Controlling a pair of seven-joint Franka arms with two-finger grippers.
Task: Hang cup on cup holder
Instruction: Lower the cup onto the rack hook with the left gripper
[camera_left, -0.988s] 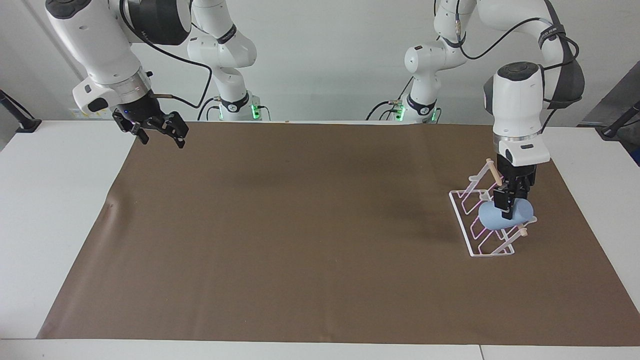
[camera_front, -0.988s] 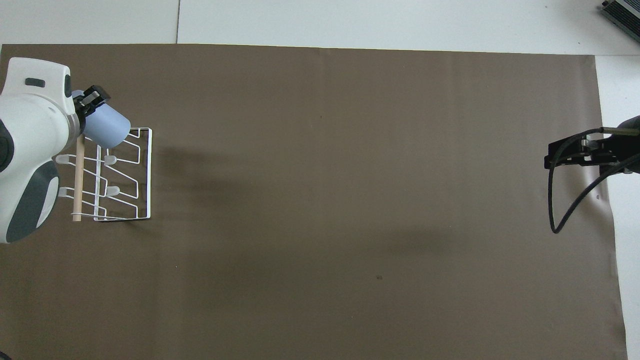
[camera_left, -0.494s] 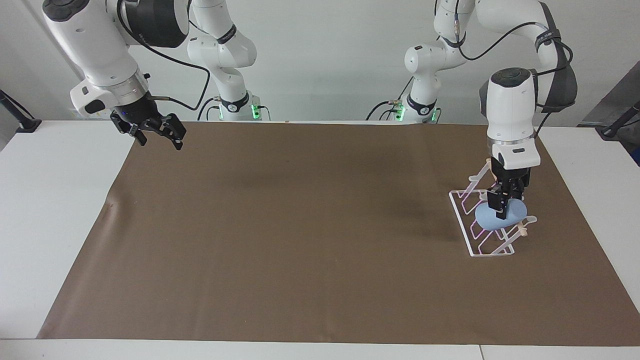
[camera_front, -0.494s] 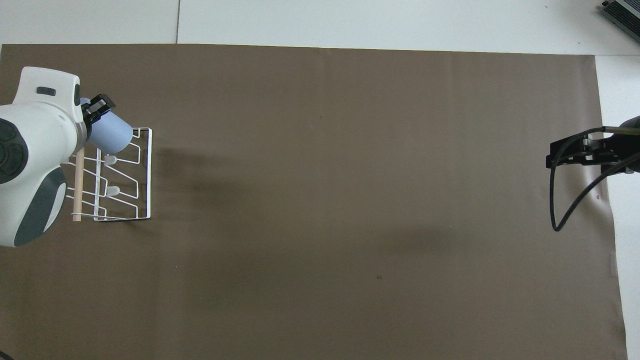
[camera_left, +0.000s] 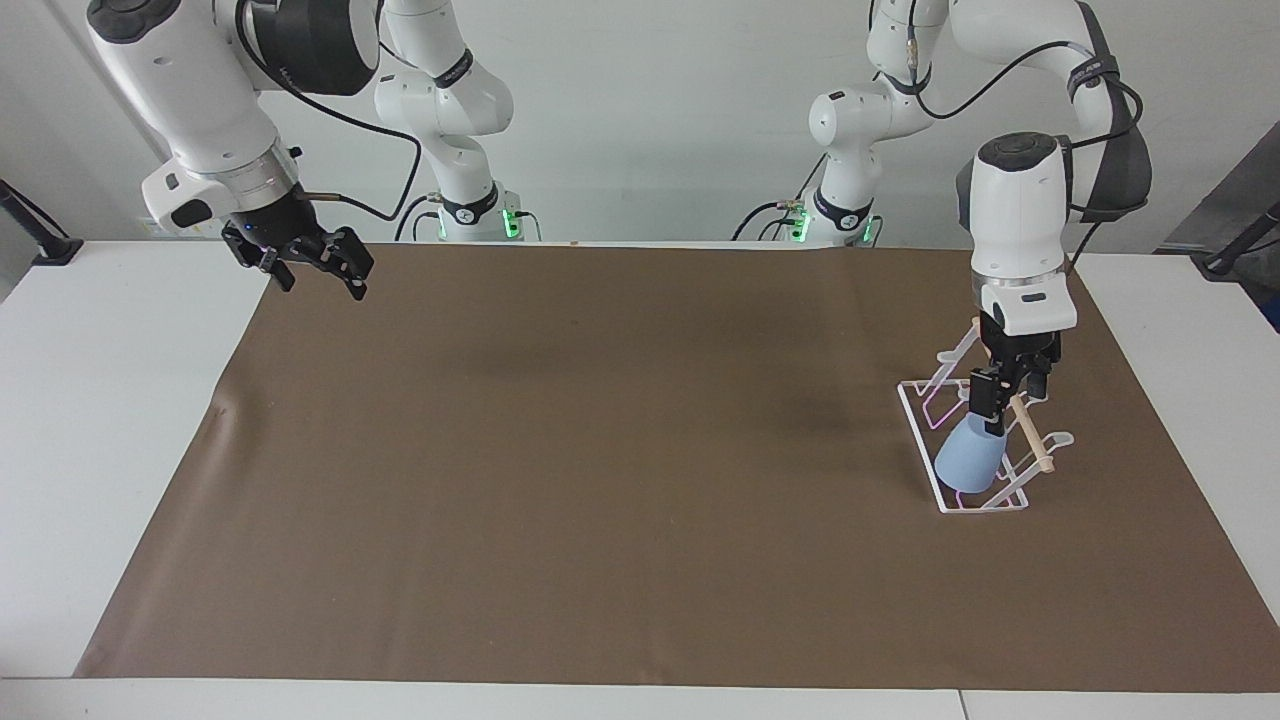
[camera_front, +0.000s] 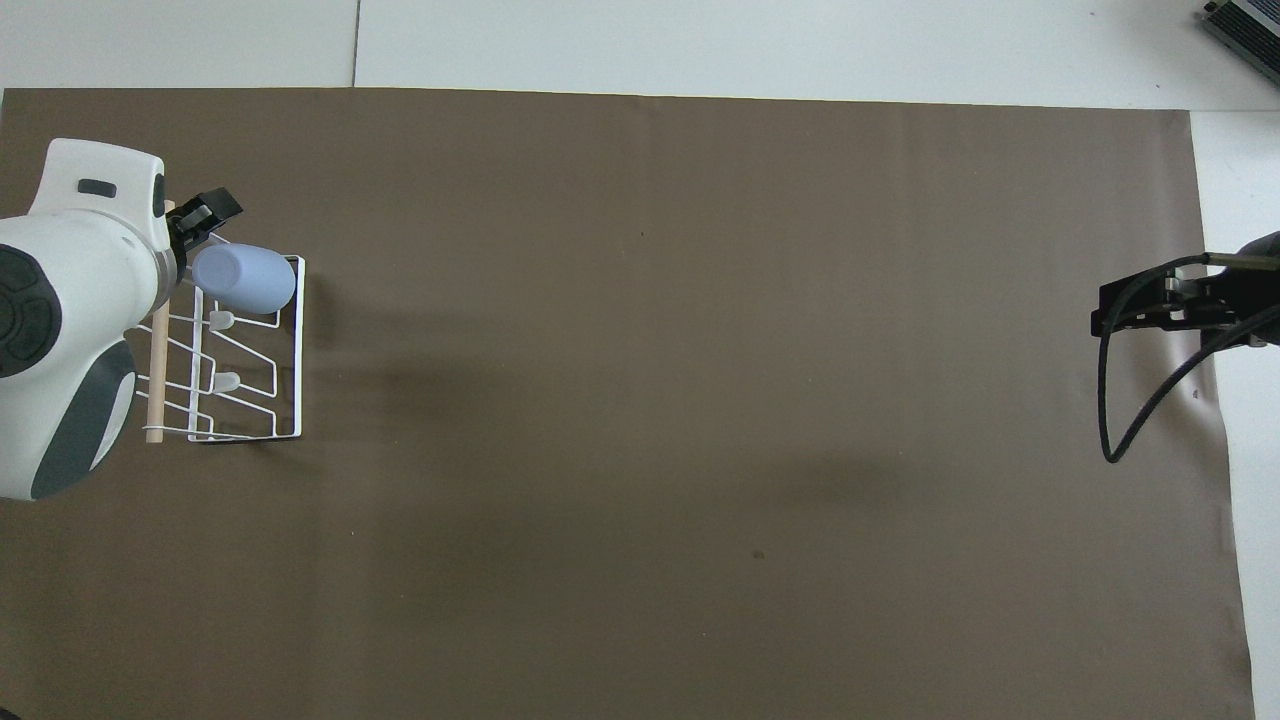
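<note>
Left gripper (camera_left: 995, 408): fingers point down over the cup holder, at the end of the rack farthest from the robots; they are parted. One finger (camera_left: 982, 402) lies against the upper end of the cup; it does not grip the cup.
Cup (camera_left: 968, 460): light blue, tilted, wide mouth downward toward the rack's base and narrow closed end up at the gripper. It sits on the rack's last prong, the one farthest from the robots. In the overhead view the cup (camera_front: 244, 278) lies over the corner of the wire base.
Cup holder (camera_left: 925, 440): white wire rack standing on the brown mat at the left arm's end of the table, its long side running away from the robots. The wooden dowel (camera_left: 1032, 440) runs along the top, just beside the cup. The other prongs (camera_front: 226, 380) carry nothing.
Brown mat (camera_left: 600, 480): covers most of the white table (camera_left: 110, 400).
Right gripper (camera_left: 315, 262): waits raised over the mat's edge at the right arm's end of the table, fingers apart, holding nothing.
</note>
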